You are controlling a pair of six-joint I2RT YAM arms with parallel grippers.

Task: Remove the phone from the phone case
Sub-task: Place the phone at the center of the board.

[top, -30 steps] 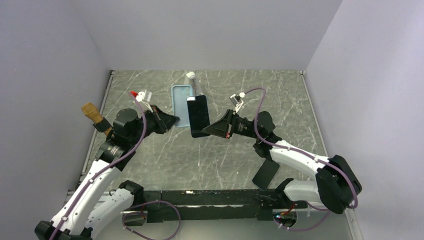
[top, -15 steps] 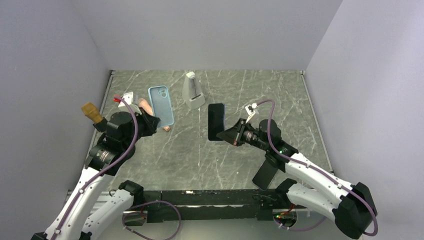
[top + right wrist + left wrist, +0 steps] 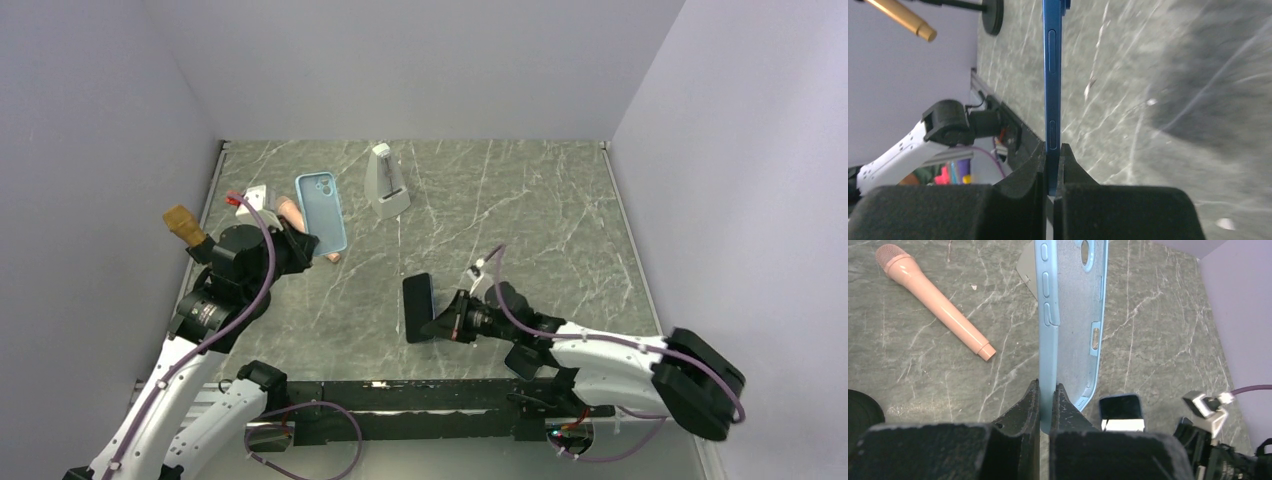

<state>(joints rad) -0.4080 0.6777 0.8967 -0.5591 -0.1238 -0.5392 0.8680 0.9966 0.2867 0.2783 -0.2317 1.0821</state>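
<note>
I am pinching the freed phone (image 3: pixel 418 308) in my right gripper (image 3: pixel 1053 149) near the table (image 3: pixel 560 200) front, my left gripper (image 3: pixel 1047 387) clamping the empty phone case (image 3: pixel 1073 315) well apart; next, I judge, laying the phone down gently.

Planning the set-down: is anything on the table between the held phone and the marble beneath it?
Nothing visible: the right gripper pinches the phone over bare table, and the case is away in the left gripper.

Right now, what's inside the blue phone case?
Nothing: the phone case shows bare grey lining; the left hand pinches its edge, hiding a strip. The phone is in the right hand.
</note>
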